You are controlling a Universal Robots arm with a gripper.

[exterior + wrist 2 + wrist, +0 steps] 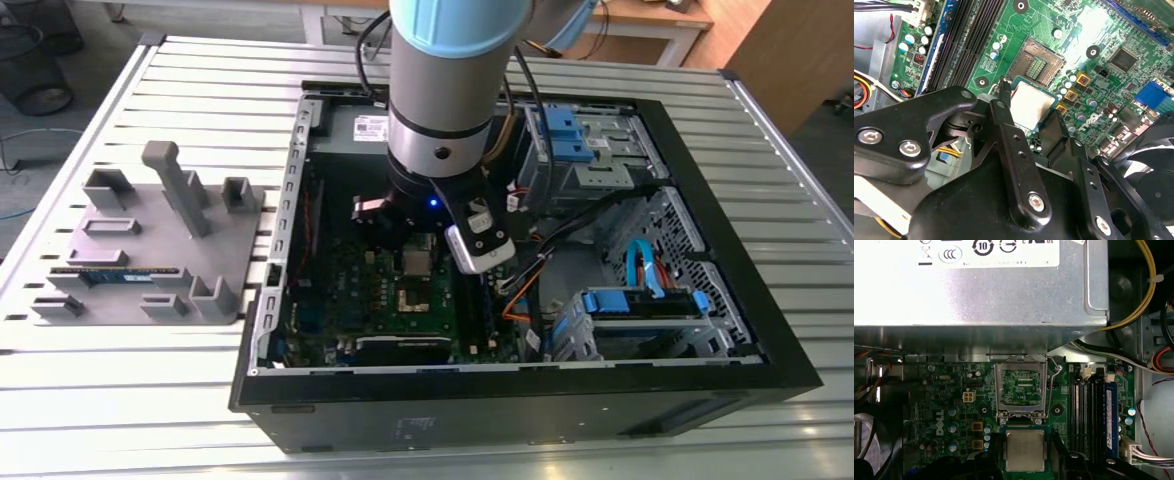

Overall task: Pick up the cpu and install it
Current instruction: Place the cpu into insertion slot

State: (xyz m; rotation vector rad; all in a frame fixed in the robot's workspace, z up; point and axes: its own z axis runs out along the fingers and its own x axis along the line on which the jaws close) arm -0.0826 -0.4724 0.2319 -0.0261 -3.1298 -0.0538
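Gripper (pixel 1030 104) clamped on cpu (pixel 1033 107) by 2 fingers (pixel 1004 122) — open socket (pixel 1041 62) just beyond hand; chip prob. best kept level & square, no pressing.

The arm (pixel 447 90) reaches down, its end effector (pixel 1031 103) clamped on two sides of the cpu (pixel 1025 450).

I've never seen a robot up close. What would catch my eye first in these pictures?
First, the big grey arm pointing down into an open computer case in the middle of the exterior view. In both wrist views, its black claw grips the cpu, a shiny square chip. The claw holds it over the green motherboard, right beside the open socket.
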